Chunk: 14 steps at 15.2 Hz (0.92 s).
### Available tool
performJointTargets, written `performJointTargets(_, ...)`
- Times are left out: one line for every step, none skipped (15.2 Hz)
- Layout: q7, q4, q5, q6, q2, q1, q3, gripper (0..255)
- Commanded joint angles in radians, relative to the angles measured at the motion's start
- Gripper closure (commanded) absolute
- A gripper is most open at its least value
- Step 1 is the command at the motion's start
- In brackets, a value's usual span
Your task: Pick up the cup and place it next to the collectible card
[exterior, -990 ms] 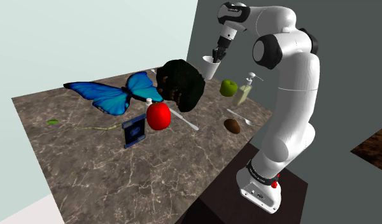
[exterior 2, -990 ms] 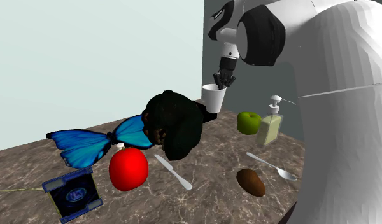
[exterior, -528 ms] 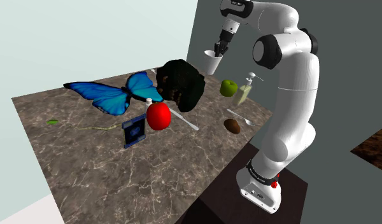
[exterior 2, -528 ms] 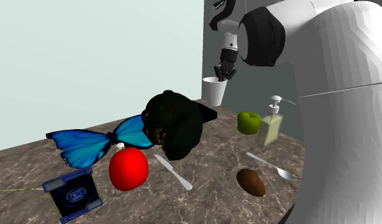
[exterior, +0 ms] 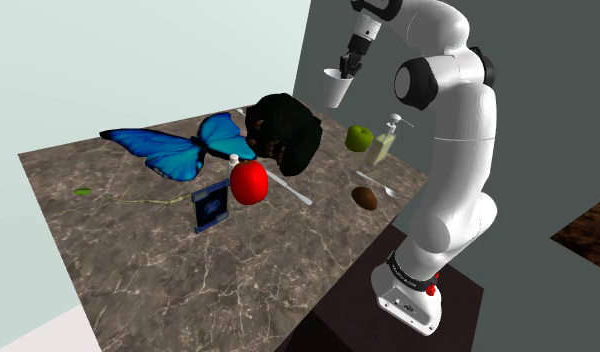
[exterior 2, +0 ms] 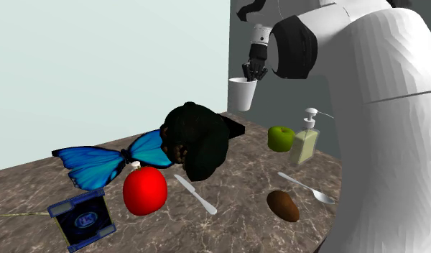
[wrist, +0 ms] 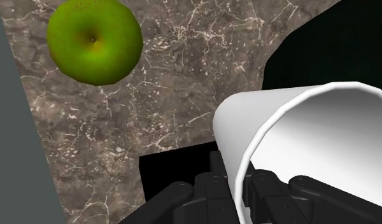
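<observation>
One cup (exterior 2: pixel 242 95) — axis upright, mouth up | gripper (exterior 2: pixel 251 74) clamps rim

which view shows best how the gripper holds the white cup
The wrist view: the plain white cup sits close up, its rim wall clasped by the all-black two-finger gripper. The shoulder and second exterior views show the whole cup small, hanging above the brown marbled table, the grip hard to see.

We note: white arm (exterior: pixel 456 150) stands tall, elbow bent, forearm reaching toward shoulder view's upper left. Wrist angled down. Black hand (exterior 2: pixel 253 72) carried high, fingers (wrist: pixel 177 197) pinched on cup (exterior 2: pixel 242 94) wall, one inside rim, one outside.
</observation>
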Motion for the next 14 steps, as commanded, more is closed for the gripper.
performJointTargets(0.008,0.054,0.007,-0.039,0.014,-0.013,0.002,255)
performJointTargets(0.010,0.072,0.009,-0.051,0.020,-0.018,0.003,255)
performJointTargets(0.020,-0.009,-0.009,-0.017,-0.032,0.020,-0.001,255)
performJointTargets(0.034,-0.080,-0.026,0.012,-0.078,0.054,-0.003,255)
performJointTargets(0.049,-0.144,-0.042,0.038,-0.121,0.086,-0.003,255)
performJointTargets(0.066,-0.201,-0.057,0.062,-0.161,0.115,-0.002,255)
performJointTargets(0.085,-0.254,-0.072,0.084,-0.200,0.141,0.001,255)
performJointTargets(0.105,-0.303,-0.086,0.104,-0.236,0.166,0.006,255)
performJointTargets(0.126,-0.349,-0.099,0.123,-0.270,0.189,0.012,255)
performJointTargets(0.148,-0.391,-0.112,0.140,-0.303,0.210,0.018,255)
performJointTargets(0.171,-0.431,-0.123,0.157,-0.335,0.230,0.026,255)
performJointTargets(0.194,-0.469,-0.134,0.172,-0.365,0.248,0.035,255)
performJointTargets(0.218,-0.504,-0.145,0.186,-0.394,0.266,0.045,255)
performJointTargets(0.242,-0.538,-0.154,0.200,-0.421,0.282,0.055,255)
